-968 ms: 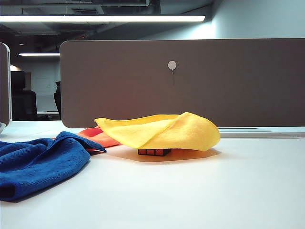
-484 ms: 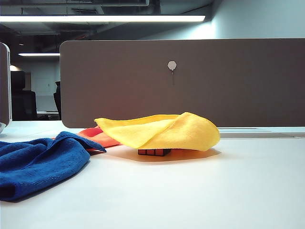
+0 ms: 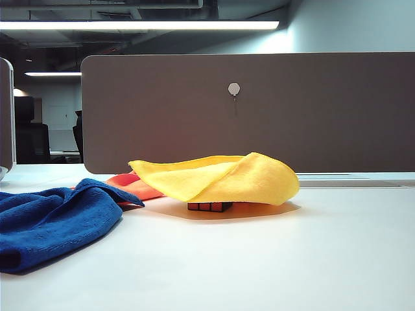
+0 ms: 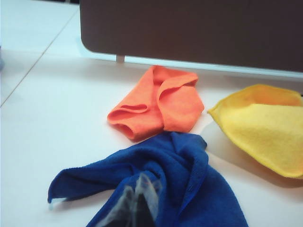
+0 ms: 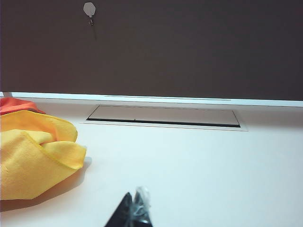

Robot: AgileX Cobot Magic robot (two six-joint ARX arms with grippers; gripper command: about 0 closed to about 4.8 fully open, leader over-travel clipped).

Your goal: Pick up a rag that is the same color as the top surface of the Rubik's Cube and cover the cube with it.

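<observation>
Rag (image 3: 220,178) covers cube (image 3: 209,207); both hands shut, apart

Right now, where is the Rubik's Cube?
Exterior view, mid-table: the Rubik's Cube sits under the yellow rag, only its bottom row showing, right of the orange cloth.

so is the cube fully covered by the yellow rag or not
Not fully. The yellow rag drapes over the Rubik's Cube, but the exterior view shows a red strip of the cube's front below the rag's edge.

White table (image 3: 311,259) bears blue cloth (image 3: 52,223), orange cloth (image 4: 158,104).
</observation>
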